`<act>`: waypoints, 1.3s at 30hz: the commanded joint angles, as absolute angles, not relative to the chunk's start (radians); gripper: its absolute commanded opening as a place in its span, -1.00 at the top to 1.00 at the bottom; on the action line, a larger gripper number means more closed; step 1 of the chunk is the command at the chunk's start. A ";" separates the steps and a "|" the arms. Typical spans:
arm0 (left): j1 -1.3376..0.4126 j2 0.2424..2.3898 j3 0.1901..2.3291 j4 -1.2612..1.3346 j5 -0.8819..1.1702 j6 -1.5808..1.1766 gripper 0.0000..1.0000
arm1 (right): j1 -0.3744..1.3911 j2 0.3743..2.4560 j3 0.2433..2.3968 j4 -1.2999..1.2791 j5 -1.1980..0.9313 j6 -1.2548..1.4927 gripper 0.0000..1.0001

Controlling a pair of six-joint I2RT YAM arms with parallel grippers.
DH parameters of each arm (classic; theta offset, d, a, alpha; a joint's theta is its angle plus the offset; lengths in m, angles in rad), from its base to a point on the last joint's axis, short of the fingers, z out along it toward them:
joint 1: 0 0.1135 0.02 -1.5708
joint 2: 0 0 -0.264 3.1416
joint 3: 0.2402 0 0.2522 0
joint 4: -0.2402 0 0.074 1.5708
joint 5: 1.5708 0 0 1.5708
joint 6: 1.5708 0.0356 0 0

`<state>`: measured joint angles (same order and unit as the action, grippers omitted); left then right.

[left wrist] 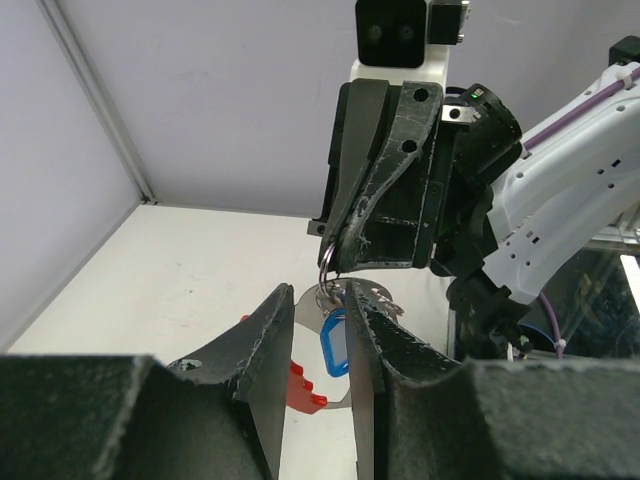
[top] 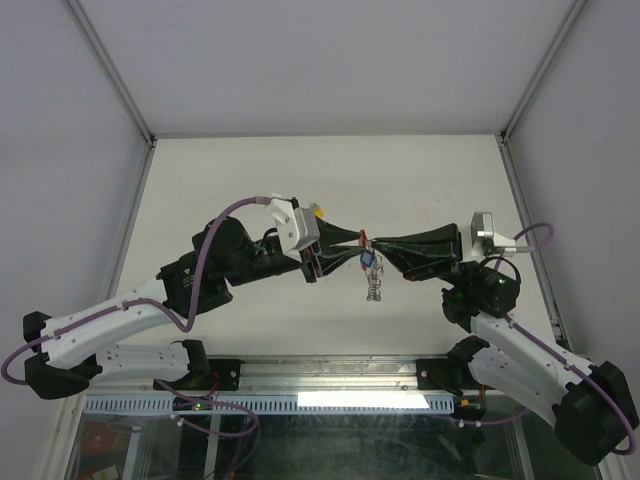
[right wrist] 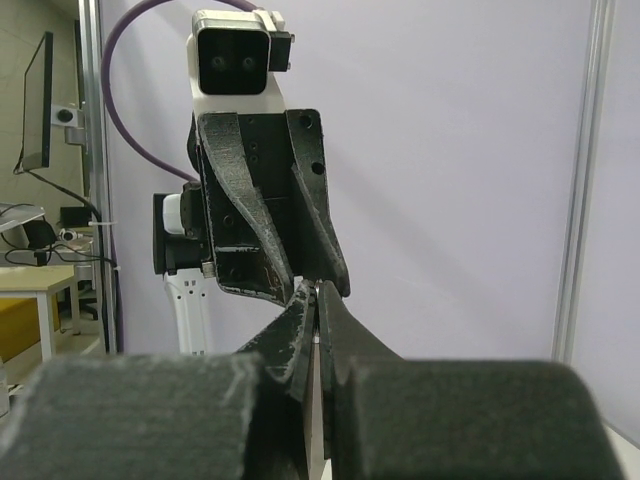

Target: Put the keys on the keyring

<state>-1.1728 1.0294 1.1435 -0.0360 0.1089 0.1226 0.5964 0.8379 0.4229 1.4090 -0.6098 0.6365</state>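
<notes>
We see the left arm (top: 110,325) and the right arm (top: 530,360) reaching inward so that their tools meet nose to nose above the middle of the bench (top: 250,180). The right tool (top: 380,243) is pressed together on the keyring (left wrist: 325,268), nipping the silvery ring at its very tips. The left tool (top: 356,239) we cannot call. In its wrist view its fingers (left wrist: 265,350) stand slightly apart, with the red tab (left wrist: 303,386) and the blue key (left wrist: 336,342) showing in the gap, but whether they bear on the tab is hidden. The keyring hangs in the air between the two tools, its chain (top: 374,290) dangling beneath. The blue key looks to us already hung on the ring. A small yellow thing (top: 318,211) beside the left wrist may be the other key; we cannot be sure.

To do this step well, we would hold the right pinch firm and the ring steady. We would move the left tool slowly and avoid any twist that could slip so slender a hold.

The room is a plain enclosure of pale walls (top: 320,60) with metal corner posts (top: 110,70). The bench is off-white and matt.
</notes>
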 commanded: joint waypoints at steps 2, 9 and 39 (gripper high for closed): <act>-1.183 1.029 1.183 -0.002 0.190 0.131 0.50 | 0.601 0.836 0.487 1.453 -0.635 0.657 1.00; -1.184 1.044 1.191 -0.024 0.222 0.140 0.51 | 0.602 0.843 0.494 1.456 -0.650 0.664 1.00; -1.184 1.068 1.258 -0.145 0.187 0.163 1.00 | 0.601 0.812 0.493 1.350 -0.689 0.607 1.00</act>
<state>-1.1728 1.0626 1.1980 -0.1249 0.2089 0.1459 0.5964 0.8497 0.4564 1.3945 -0.6949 0.6514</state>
